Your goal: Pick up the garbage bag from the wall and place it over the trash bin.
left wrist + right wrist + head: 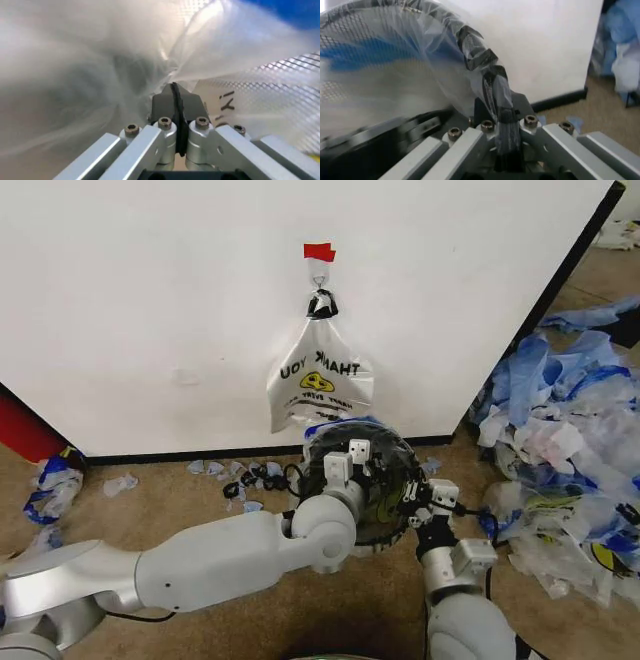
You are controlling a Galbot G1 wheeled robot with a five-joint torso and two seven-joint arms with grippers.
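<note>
Down by the foot of the wall [150, 300], the trash bin [385, 442] sits with a clear garbage bag [395, 75] draped over its mouth, blue trim showing through the film. The left gripper [348, 463] is over the bin's opening, its fingers pressed together on a fold of the film. The right gripper [428, 502] is at the bin's rim, clamped shut on film and wire together. The bin stands upright, mouth facing up. A second smiley bag [318, 385] with a black top hangs from the hook [319, 280], long axis vertical, print reversed. The risk, I'd say: thin film snagging on the mesh or tearing if either arm pulls, or the light bin tipping.
</note>
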